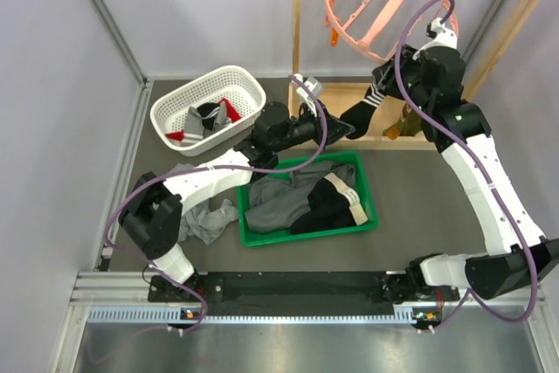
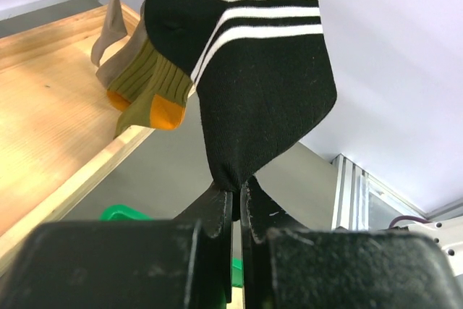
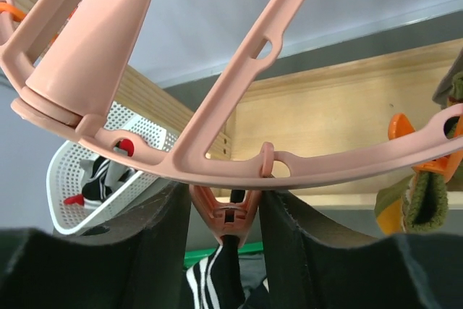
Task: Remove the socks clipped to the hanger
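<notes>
Right wrist view: right pincer [image 3: 225,208] is just dark blur. Can't tell if pads actually touch clip [image 3: 226,216]. Black striped sock [image 3: 217,280] below it cropped by bottom edge, olive sock [image 3: 427,204] cut by right edge.

Left wrist view: striped sock's cuff runs off top, clip there only pink smudge. Tan sock [image 2: 112,12] cropped up top too. Left pincer [image 2: 236,215] out of focus.

Top view: hanger [image 1: 390,4] hook cut by upper edge, right pincer tips stick out left of own wrist.

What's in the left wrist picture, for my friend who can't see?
The left gripper pinches the tip of a hanging black sock with white stripes. Behind hang an olive sock with an orange toe and a tan sock.
</notes>
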Motion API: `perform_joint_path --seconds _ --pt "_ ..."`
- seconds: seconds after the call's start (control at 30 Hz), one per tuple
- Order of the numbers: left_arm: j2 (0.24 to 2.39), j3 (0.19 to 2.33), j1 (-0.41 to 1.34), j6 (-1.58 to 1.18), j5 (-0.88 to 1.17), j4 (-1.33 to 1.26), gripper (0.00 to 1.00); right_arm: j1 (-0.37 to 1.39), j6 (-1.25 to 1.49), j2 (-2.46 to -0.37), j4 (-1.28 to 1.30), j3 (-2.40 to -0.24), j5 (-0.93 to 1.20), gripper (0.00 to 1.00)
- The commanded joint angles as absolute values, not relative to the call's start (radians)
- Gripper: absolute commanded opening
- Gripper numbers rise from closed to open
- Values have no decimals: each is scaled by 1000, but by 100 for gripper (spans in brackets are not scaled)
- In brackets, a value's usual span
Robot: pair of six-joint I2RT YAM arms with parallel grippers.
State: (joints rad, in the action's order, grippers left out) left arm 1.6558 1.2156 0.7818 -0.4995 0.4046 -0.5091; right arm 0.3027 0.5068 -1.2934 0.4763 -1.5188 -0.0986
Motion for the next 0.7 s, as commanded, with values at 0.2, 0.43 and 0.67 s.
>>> perform_joint_path --seconds 0.2,0.43,0.67 --pt "1588 1200 785 -489 417 -561 0 314 494 -1272 387 -1548 -178 8" --pt "1559 1170 781 -450 356 -502 0 313 497 -1259 368 -1526 -161 0" --pt "1487 1195 593 -419 147 -258 0 314 499 -1249 383 -1520 -115 0"
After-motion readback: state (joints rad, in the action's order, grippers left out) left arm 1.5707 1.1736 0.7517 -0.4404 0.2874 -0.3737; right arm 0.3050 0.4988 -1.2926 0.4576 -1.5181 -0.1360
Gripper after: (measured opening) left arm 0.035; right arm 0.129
